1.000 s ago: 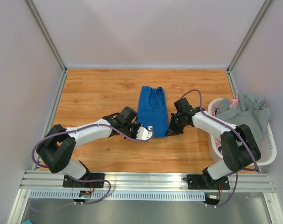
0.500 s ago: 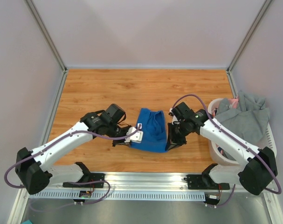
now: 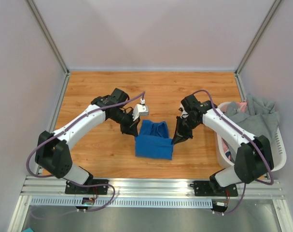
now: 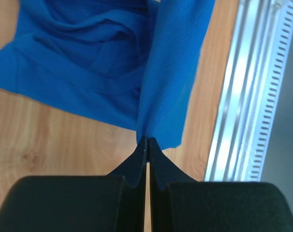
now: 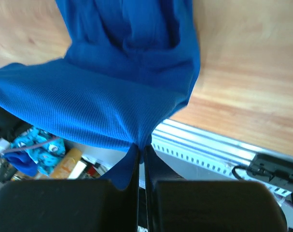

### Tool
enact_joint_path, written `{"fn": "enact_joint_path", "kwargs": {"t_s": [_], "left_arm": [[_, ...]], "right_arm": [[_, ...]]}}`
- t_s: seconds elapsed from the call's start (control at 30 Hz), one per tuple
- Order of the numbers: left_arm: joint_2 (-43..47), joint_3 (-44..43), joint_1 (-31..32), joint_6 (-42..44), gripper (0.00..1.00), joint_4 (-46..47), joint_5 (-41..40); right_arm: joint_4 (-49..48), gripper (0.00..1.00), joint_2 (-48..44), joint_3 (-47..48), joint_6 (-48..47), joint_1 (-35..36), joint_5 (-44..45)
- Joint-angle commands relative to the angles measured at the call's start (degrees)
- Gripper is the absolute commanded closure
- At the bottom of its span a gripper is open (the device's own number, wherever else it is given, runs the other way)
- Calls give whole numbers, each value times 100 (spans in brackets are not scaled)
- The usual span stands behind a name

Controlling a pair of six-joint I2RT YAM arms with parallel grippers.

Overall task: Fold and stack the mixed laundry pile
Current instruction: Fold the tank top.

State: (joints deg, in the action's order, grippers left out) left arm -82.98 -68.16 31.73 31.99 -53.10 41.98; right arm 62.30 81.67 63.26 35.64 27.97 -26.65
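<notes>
Wears white shells along the left arm [image 3: 81,126] and right arm [image 3: 224,128], broken by chunky black joint housings. Trails a purple cable [image 3: 29,162] in loose loops along each arm, down to a black base [image 3: 88,185] under each. Carries a small white block [image 3: 141,110] by the left wrist. Ends in the left pincer [image 4: 146,141] and right pincer [image 5: 139,148]: matte black, broad flat bodies, thin fingers tapering to curved points.
</notes>
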Motion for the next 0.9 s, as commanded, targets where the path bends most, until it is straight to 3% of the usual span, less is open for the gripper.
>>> {"fn": "enact_joint_path", "kwargs": {"t_s": [0.0, 0.23, 0.63, 0.8, 0.83, 0.87], "left_arm": [[-490, -496, -228, -403, 100, 423, -163], [-1378, -1216, -492, -641, 100, 730, -453], [-2485, -1735, -633, -1107, 100, 1275, -919], [-3012, -2051, -702, -1361, 96, 1328, -1244], [-3074, -2078, -720, -1449, 91, 1372, -1323], [-3136, -2139, -746, -1615, 74, 1468, -1480]], "right_arm": [[-376, 100, 384, 440, -197, -361, -7], [-816, 100, 1228, 888, -198, -853, -59], [-1554, 100, 2432, 1531, 198, -1109, -24], [-1984, 78, 2775, 1584, 444, -1214, 160], [-2090, 73, 2810, 1601, 479, -1223, 169], [-2230, 65, 2863, 1714, 523, -1249, 213]]}}
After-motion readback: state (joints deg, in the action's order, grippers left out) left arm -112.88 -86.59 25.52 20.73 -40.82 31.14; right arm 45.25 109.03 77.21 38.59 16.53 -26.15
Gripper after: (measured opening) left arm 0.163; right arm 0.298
